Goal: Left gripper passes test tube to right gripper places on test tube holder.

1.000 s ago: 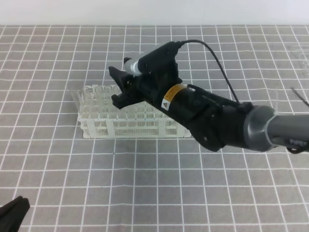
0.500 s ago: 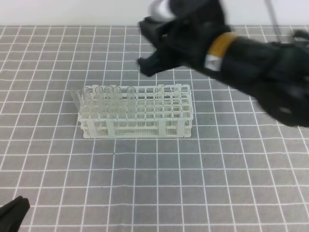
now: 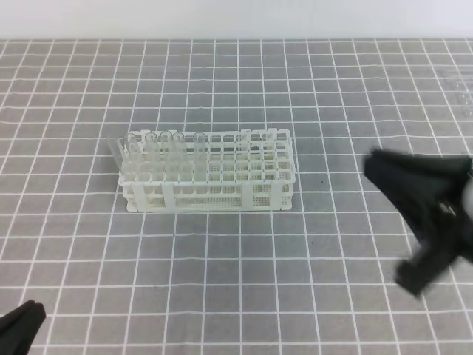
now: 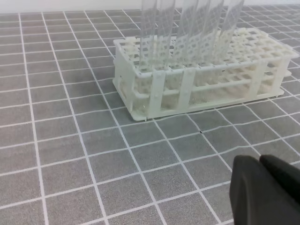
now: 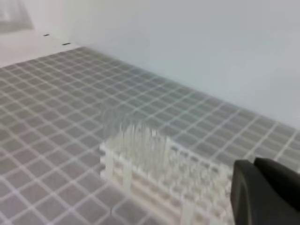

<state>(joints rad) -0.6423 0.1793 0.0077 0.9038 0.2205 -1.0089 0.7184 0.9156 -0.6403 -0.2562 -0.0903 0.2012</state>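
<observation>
**Resting both claws away from a filled rack**

Looking down from the high view, I see the test tube holder [image 3: 209, 180], a white lattice rack, standing on a grey mat with a white grid [image 3: 244, 296]. Several clear tubes stand upright in the holes at its left end; the right end has only open holes. One tube [image 3: 114, 149] at the far left leans outward.

My right gripper [image 3: 425, 222] hangs low at the right edge of that view, well apart from the rack, blurred and dark. I see nothing clear between its fingers, but the blur hides how wide they stand, so I cannot tell. Its own camera shows only a black fingertip and a soft, blurred rack.

My left gripper [image 3: 18, 325] sits in the bottom left corner, only a black tip showing. Its wrist view shows a dark fingertip [image 4: 262, 192] low at the right, nothing held, and the rack near ahead with the tubes rising out of the top. Whether it is wide or narrow I cannot tell.

I judge the test tube [image 3: 199, 153] I handled to be one of those standing in the rack, probably the rightmost, though I cannot say for sure. With both claws away and apparently empty, this placement looks done.
</observation>
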